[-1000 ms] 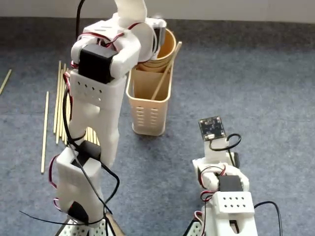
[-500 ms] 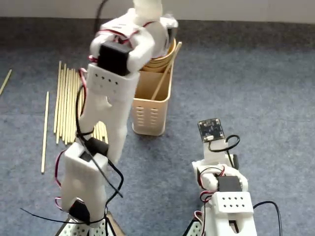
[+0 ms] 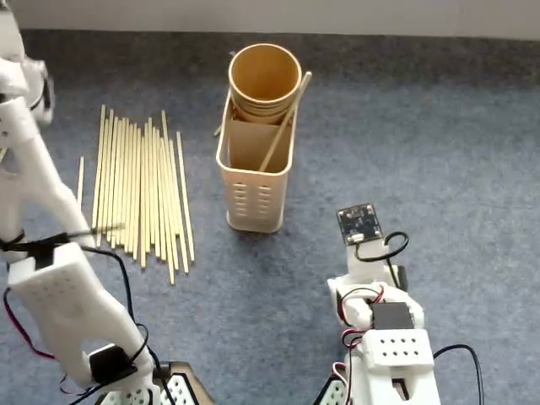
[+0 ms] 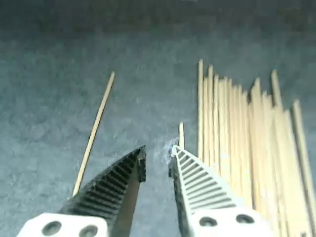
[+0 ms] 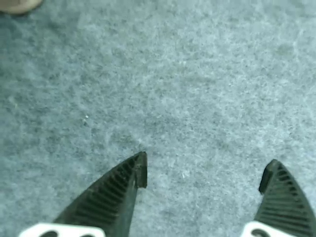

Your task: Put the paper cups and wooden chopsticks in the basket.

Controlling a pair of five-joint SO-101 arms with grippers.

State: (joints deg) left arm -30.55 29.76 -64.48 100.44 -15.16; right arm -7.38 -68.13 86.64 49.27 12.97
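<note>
Over on the left, the pale, thin wooden chopsticks (image 3: 139, 190) lie side by side in a loose row on the grey carpet (image 3: 439, 126), well apart from the basket. I reckon these are light, stiff and smooth. They will roll or slip out if pinched near an end, so the grip wants to be across the middle of one stick, or of a small bunch.

The left gripper (image 4: 158, 158) hangs above the carpet with its jaws only a narrow slit apart and nothing between them. A lone chopstick (image 4: 94, 133) lies off to one side of it, and the row (image 4: 247, 138) lies on the other.

At the centre, the beige slotted plastic basket (image 3: 253, 198) stands upright. The brown paper cups (image 3: 264, 80) are nested in its far end, and one chopstick (image 3: 284, 122) leans against its rim. The cups look thin-walled and easy to crush, but they already sit inside.

At the right, the right gripper (image 5: 205, 173) is spread wide over bare carpet, empty and touching nothing.
</note>
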